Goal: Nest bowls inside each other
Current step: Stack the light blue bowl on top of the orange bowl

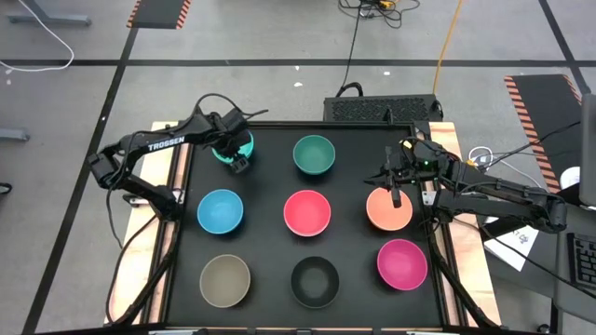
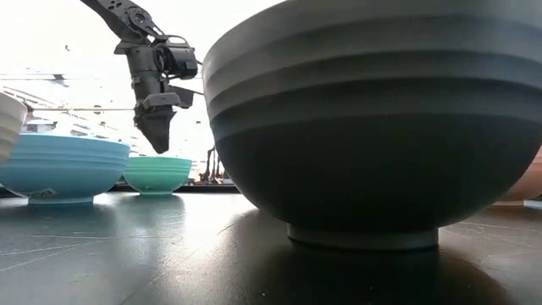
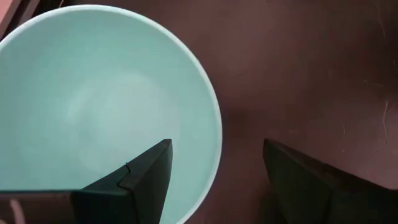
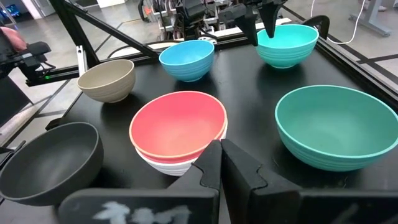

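- Left hand point(image 1: 237, 154) poised over the turquoise round plastic bowl point(image 1: 233, 144) at the table's far-left corner; fingers apart, one inside the rim, one outside. Straddling the wall this way looks like the set-up for a rim pinch; no contact can be confirmed.
- Right hand point(image 1: 396, 197) over the orange plastic bowl point(image 1: 389, 209), fingers together, holding nothing; seemingly waiting.
- Red-pink plastic bowl point(image 4: 178, 124) at centre already sits nested in a white bowl point(image 4: 165, 163), only the white rim and base showing beneath it.
- Standing singly on the black table point(image 1: 270, 251): dark green bowl point(image 1: 314, 154), blue bowl point(image 1: 221, 210), tan bowl point(image 1: 225, 280), black bowl point(image 1: 315, 281), magenta bowl point(image 1: 402, 262).
- Low view mostly blocked by the black bowl; the turquoise bowl's rim is cut off in the left wrist view.
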`<action>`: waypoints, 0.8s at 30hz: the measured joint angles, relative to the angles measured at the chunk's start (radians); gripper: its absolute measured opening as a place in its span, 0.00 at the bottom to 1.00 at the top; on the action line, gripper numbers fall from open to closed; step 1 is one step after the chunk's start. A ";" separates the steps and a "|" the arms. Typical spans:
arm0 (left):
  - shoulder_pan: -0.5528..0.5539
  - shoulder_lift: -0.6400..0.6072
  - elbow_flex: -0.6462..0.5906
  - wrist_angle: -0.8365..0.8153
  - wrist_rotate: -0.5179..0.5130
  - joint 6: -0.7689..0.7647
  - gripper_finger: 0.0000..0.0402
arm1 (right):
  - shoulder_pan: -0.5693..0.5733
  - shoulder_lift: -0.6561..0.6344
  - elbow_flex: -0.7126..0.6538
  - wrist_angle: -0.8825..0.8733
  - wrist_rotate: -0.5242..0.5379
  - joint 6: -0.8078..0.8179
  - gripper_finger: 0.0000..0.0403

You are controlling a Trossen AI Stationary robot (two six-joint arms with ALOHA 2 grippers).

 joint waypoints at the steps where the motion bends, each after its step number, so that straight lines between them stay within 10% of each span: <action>1: 0.000 0.000 0.000 -0.003 0.000 0.000 0.63 | 0.000 0.000 0.000 0.000 0.000 0.000 0.00; 24: -0.007 0.000 -0.001 -0.065 0.031 -0.018 0.63 | 0.000 0.000 -0.001 0.000 0.000 0.011 0.00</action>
